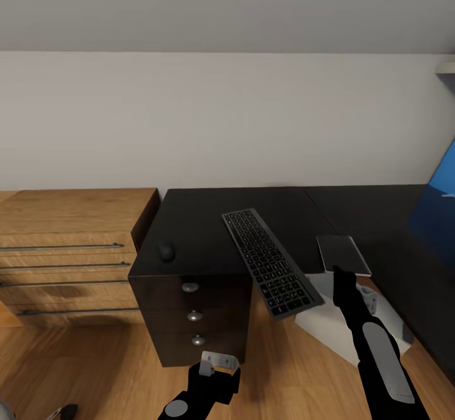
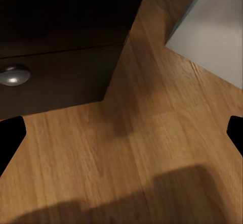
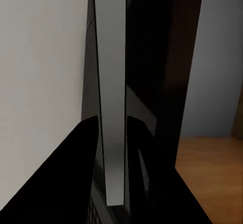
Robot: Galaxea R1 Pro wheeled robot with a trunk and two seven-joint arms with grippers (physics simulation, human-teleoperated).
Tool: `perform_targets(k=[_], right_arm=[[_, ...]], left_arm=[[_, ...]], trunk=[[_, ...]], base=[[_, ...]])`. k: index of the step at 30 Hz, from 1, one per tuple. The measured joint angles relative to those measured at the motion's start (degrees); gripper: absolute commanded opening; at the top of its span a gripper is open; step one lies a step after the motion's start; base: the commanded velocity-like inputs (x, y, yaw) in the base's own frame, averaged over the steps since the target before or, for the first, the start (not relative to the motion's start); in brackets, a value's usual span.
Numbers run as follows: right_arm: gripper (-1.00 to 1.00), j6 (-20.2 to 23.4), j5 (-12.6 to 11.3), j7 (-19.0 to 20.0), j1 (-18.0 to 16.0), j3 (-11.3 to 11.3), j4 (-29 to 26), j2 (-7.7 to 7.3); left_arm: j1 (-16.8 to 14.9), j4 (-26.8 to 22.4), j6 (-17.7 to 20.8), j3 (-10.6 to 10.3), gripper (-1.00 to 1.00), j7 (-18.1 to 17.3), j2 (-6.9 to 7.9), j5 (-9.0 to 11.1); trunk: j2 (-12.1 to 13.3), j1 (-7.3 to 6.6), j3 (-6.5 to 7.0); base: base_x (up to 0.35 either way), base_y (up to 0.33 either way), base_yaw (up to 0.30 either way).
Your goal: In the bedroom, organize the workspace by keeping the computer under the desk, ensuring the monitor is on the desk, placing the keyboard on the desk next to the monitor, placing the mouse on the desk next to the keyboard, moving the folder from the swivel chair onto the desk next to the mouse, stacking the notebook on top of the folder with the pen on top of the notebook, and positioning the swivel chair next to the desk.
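Right end effector (image 1: 341, 275) pinching a small dark tablet, the keyboard (image 1: 272, 262) tilted over the surface (image 1: 208, 218) edge at five o'clock from the mouse (image 1: 166, 252), left end effector (image 1: 219, 364) spread low, so next, I'd say, lay the tablet flat by the monitor.

Both arms black, glossy. Right arm (image 1: 379, 360): long black forearm with a grey oval panel along its top, narrowing to a black wrist; pale grey bracket beside the wrist. Left arm (image 1: 196, 395): black housing, round grey disc on its side, light grey metal bracket on top. Left fingertips (image 2: 11, 138) plain black, rounded.
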Motion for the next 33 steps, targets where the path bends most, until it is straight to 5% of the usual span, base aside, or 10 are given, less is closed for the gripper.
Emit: perform_targets(k=[9, 10, 13, 33], right_arm=[[-1.0, 0.01, -0.04, -0.27, 0.0, 0.04, -0.16, 0.0], [1.0, 0.01, -0.04, -0.28, 0.0, 0.04, -0.17, 0.0], [1.0, -0.04, -0.2, -0.32, 0.02, 0.07, 3.49, 0.01], [1.0, 0.08, -0.09, -0.25, 0.02, 0.17, 3.53, -0.14]], left_arm=[[0.0, 0.04, 0.0, 0.01, 1.0, 0.04, 0.0, 0.0], [0.0, 0.04, 0.0, 0.01, 1.0, 0.04, 0.0, 0.0], [-0.01, 0.04, 0.0, 0.02, 1.0, 0.05, 0.0, 0.0], [-0.01, 0.04, 0.0, -0.01, 1.0, -0.04, 0.0, 0.0]], trunk=[[0.0, 0.01, 0.0], [0.0, 0.01, 0.0], [0.01, 0.01, -0.01], [0.01, 0.01, 0.0]], base=[[0.019, 0.007, 0.0], [0.004, 0.001, 0.0], [0.001, 0.0, 0.0], [-0.002, 0.0, 0.0]])
